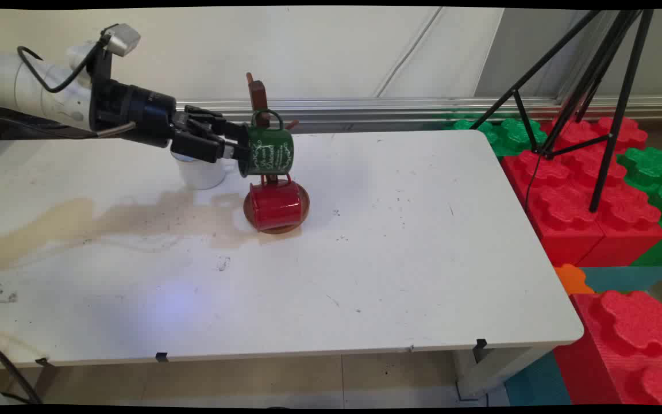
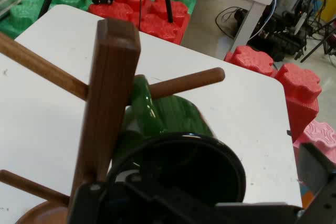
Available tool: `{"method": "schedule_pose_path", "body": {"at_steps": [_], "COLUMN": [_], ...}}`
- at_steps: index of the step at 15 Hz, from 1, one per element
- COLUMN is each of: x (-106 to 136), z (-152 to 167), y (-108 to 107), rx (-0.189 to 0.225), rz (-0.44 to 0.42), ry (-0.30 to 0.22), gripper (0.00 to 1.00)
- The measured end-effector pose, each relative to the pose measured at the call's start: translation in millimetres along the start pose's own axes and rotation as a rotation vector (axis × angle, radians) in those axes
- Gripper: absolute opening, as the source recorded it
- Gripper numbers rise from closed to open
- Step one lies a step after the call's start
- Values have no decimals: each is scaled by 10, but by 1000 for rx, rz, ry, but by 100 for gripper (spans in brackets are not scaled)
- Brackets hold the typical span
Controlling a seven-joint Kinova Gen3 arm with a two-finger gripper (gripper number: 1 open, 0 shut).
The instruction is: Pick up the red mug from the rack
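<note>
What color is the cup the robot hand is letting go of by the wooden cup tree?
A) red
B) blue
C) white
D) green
D: the gripper is open at the rim of the green mug beside the wooden mug tree; the red mug hangs lower down.

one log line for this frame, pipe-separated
gripper: open at green mug | green mug: handle over mug tree peg | red mug: hanging lower | white mug: table, behind gripper
</note>
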Motion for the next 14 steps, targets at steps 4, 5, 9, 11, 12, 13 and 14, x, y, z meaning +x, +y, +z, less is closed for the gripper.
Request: {"method": "schedule_pose_path", "body": {"at_steps": [4,5,9,11,12,13,14], "x": [11,12,10,4,0,-9,-14], "z": [-76,-111,-265,-354,-395,-459,-503], "y": [11,19,48,57,60,63,62], "rx": [-2,-3,-8,-11,-12,-13,-13], "rz": [18,26,54,72,79,90,97], "ry": [-5,-7,-16,-22,-24,-29,-32], "gripper": [100,100,100,100,100,100,100]}}
